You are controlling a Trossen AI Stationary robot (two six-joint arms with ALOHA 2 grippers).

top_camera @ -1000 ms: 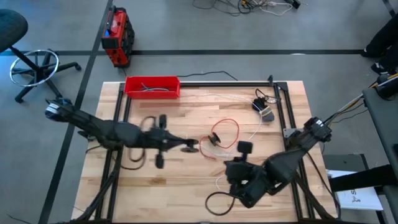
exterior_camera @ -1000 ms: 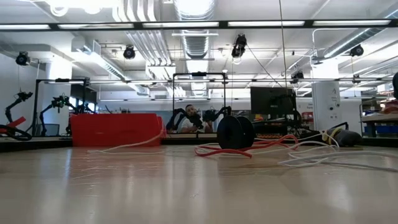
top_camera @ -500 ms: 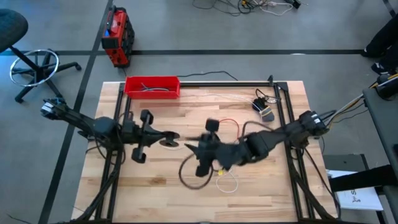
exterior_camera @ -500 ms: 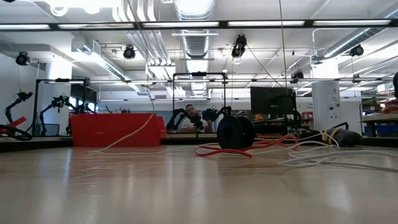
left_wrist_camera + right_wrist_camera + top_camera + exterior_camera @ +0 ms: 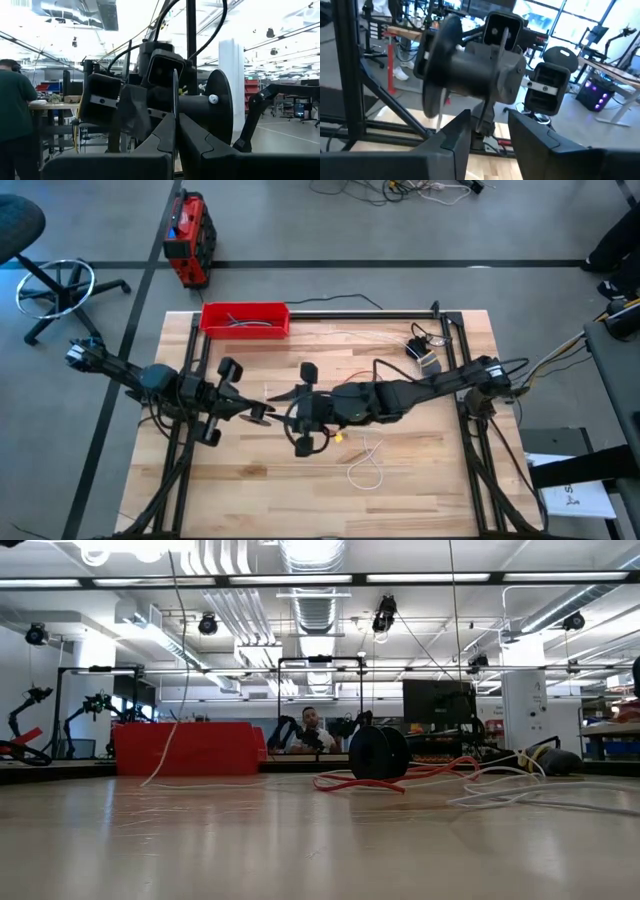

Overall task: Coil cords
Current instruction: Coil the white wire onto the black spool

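**Grippers meet tip to tip over the mid-table**

Left gripper (image 5: 260,412) hangs above the boards with its fingers (image 5: 195,142) pressed together. The thin rim of a black spool stands up from between them. In the low view the white cord climbs steeply off the table and leaves the picture at the top. More of it lies in a loose loop on the wood, on the near side of the right gripper (image 5: 288,414).

The right gripper faces the left one, just beside it and nearly touching. Its fingers (image 5: 457,132) are spread wide, with nothing between them.

Beyond the right gripper, toward the far edge, the red cord (image 5: 400,778) lies slack on the table, running past a black disc (image 5: 378,753) that stands on edge.

Farther off from the left gripper, at the far edge of the table, sits the red tray (image 5: 206,320). Inside it lie short dark grey cables (image 5: 240,323), and neither cord reaches into it.
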